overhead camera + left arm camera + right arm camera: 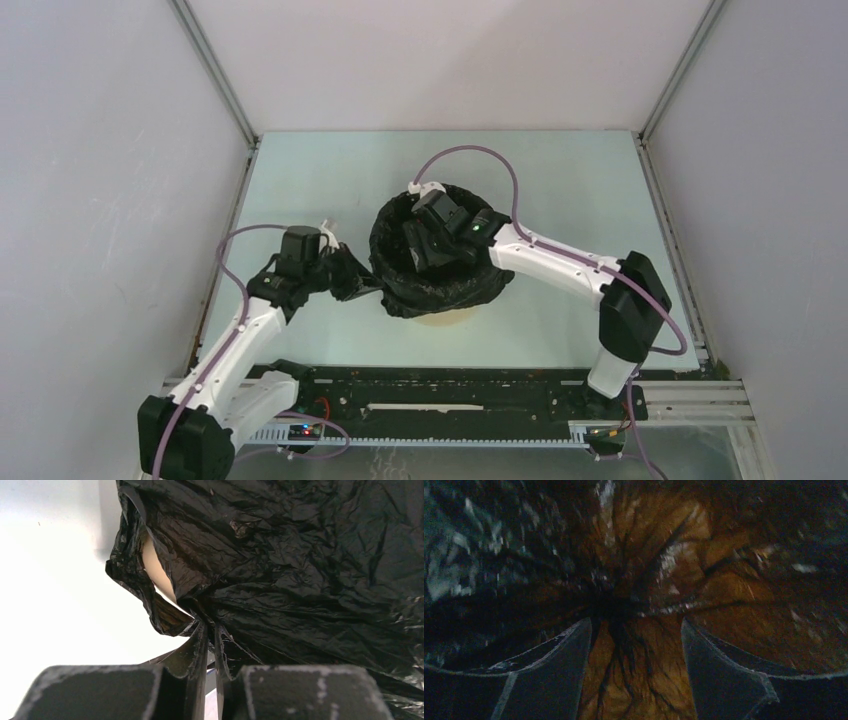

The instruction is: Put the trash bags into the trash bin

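The trash bag (440,288), glossy crinkled black plastic, lines and hangs over the rim of the beige trash bin (446,318) in the middle of the table. My left gripper (356,276) is at the bin's left side, shut on a fold of the bag's overhanging edge. In the left wrist view the trash bag (300,555) fills the right, a strip of the beige bin (151,565) shows beneath it, and the left gripper (211,630) pinches the film at its tips. My right gripper (424,246) reaches down inside the bin. The right gripper (636,626) stands open over the bag's lining (729,580).
The pale table (560,180) is boxed in by white walls with metal corner rails (215,70). Purple cables (470,152) loop over both arms. A black rail (440,385) with the arm bases runs along the near edge.
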### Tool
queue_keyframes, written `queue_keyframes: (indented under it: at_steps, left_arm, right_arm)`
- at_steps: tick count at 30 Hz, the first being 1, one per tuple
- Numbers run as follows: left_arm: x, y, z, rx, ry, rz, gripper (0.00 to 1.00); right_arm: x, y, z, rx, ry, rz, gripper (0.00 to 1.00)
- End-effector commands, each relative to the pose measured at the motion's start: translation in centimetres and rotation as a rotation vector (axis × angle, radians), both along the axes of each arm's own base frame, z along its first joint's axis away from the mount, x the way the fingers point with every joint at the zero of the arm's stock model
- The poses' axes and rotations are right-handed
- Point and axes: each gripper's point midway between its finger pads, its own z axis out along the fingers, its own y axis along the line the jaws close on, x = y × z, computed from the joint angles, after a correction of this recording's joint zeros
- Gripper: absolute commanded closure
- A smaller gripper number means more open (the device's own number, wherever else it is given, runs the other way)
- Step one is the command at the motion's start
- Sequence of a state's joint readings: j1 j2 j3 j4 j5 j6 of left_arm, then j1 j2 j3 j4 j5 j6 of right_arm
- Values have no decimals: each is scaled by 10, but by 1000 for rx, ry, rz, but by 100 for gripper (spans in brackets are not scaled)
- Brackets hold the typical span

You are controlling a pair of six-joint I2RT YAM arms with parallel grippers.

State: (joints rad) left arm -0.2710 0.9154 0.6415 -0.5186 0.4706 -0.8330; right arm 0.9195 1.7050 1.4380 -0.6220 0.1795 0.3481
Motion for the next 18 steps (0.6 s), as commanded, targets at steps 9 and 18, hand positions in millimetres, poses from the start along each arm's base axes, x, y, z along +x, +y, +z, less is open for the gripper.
queue_keyframes:
  at_steps: [9, 18]
  left_arm:
    - [14, -10, 28, -25, -63, 6, 87]
    - [14, -11, 25, -20, -66, 0, 84]
  right_arm:
    - [57, 67, -13, 264, -147, -66, 25]
    - [35, 53, -73, 143, -36, -13, 22]
